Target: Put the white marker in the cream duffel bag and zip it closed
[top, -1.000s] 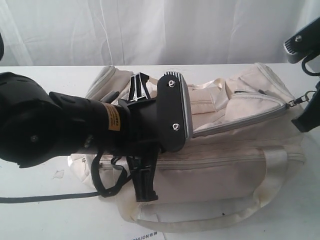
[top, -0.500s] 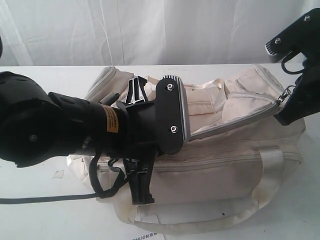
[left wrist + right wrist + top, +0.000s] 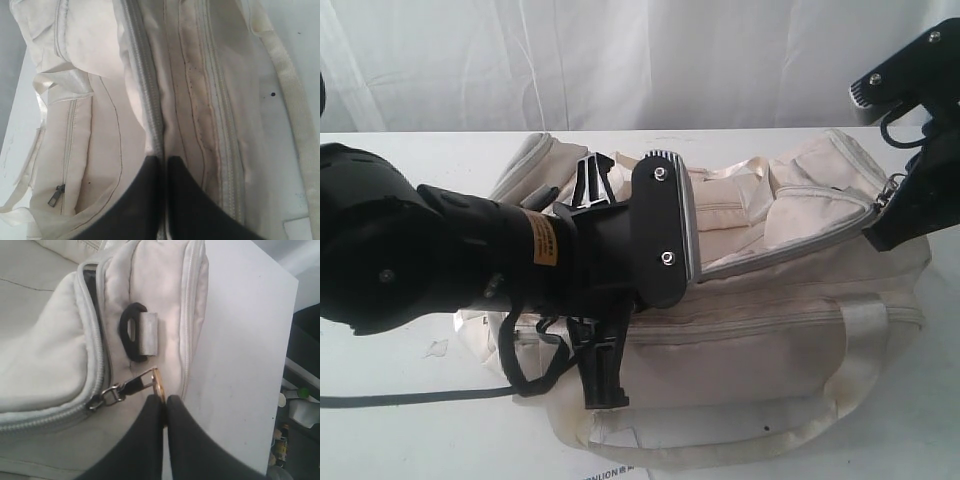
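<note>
In the exterior view, the cream duffel bag (image 3: 770, 330) is lying on the white counter (image 3: 400, 430), and your left arm (image 3: 470, 250) is blocking its nine o'clock half. At three o'clock the right gripper (image 3: 882, 232) is meeting the bag's end. A strap handle (image 3: 720, 448) is trailing along at six o'clock.

In the left wrist view, the left gripper (image 3: 161, 160) is keeping its jaws pinched together on the bag's grey zip (image 3: 145, 75).

In the right wrist view, the jaws are clamping the brass zip pull (image 3: 159, 382), just beside a black buckle (image 3: 131, 332).
</note>
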{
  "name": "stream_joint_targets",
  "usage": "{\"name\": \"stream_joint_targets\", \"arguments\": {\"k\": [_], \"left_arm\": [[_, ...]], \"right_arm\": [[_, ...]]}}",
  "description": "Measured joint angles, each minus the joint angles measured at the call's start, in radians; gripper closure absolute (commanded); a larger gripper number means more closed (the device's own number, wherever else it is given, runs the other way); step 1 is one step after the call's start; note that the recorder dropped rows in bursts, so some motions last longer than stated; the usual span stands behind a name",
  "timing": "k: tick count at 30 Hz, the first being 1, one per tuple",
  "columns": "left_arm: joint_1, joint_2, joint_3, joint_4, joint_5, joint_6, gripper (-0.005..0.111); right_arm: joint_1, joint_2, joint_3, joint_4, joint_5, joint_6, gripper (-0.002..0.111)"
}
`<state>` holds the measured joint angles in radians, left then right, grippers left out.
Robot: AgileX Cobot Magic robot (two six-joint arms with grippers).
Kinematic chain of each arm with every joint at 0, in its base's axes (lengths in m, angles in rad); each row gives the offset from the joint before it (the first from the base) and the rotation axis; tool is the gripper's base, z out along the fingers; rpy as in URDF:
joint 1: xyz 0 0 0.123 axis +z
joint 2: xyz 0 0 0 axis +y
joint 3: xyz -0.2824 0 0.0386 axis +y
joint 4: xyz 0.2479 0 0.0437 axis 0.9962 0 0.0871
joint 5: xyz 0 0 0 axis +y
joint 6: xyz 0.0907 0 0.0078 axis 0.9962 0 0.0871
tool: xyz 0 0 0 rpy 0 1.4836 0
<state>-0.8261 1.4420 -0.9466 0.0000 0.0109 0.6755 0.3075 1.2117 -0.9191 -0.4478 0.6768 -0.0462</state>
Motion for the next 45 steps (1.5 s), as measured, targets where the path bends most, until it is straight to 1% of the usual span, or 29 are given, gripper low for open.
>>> {"name": "stream_joint_targets", "arguments": {"k": [2,3,6,8,10,11,14,16,20,24,31,37,39,43,45], "left_arm": [[0.0,0.0,0.0,0.0,0.0,-0.002,0.106],[0.0,0.0,0.0,0.0,-0.002,-0.002,0.103],[0.0,0.0,0.0,0.0,-0.011,-0.013,0.085],[0.0,0.0,0.0,0.0,-0.031,-0.03,0.067],[0.002,0.002,0.0,0.0,-0.063,-0.066,0.056],[0.002,0.005,0.0,0.0,-0.091,-0.094,0.053],[-0.001,0.019,0.0,0.0,-0.169,-0.169,0.053],[-0.012,0.032,0.0,0.006,-0.2,-0.173,0.054],[-0.066,0.074,0.0,0.013,-0.217,-0.092,0.054],[-0.095,0.104,0.0,0.015,-0.245,-0.057,0.054],[-0.096,0.114,0.0,0.015,-0.359,-0.048,0.056],[-0.096,0.159,0.0,-0.017,-0.379,-0.043,0.056],[-0.096,0.178,0.0,-0.036,-0.379,-0.043,0.06],[-0.096,0.197,0.0,-0.09,-0.38,-0.041,0.069],[-0.096,0.2,0.0,-0.101,-0.38,-0.02,0.068]], "right_arm": [[0.0,0.0,0.0,0.004,0.0,0.0,0.108],[0.0,0.0,0.0,0.004,0.0,0.0,0.108],[0.0,0.0,0.0,0.004,0.0,0.0,0.108],[0.0,0.0,0.0,0.004,0.0,0.0,0.108],[0.0,0.0,0.0,0.004,0.0,0.0,0.108],[0.0,0.0,0.0,0.007,0.0,0.0,0.108],[0.0,0.002,0.0,0.015,-0.002,0.0,0.108],[0.0,0.002,0.0,0.024,-0.008,0.0,0.108],[0.0,0.002,0.0,0.026,-0.008,0.0,0.108],[0.0,0.002,0.0,0.027,-0.008,0.0,0.108],[0.0,0.002,0.0,0.027,-0.008,0.0,0.108],[0.0,0.002,0.0,0.037,-0.025,0.0,0.108],[0.0,0.002,0.0,0.048,-0.027,0.0,0.108],[0.0,0.002,0.0,0.059,-0.029,0.0,0.108],[0.0,0.002,0.0,0.063,-0.029,0.0,0.108]]}}
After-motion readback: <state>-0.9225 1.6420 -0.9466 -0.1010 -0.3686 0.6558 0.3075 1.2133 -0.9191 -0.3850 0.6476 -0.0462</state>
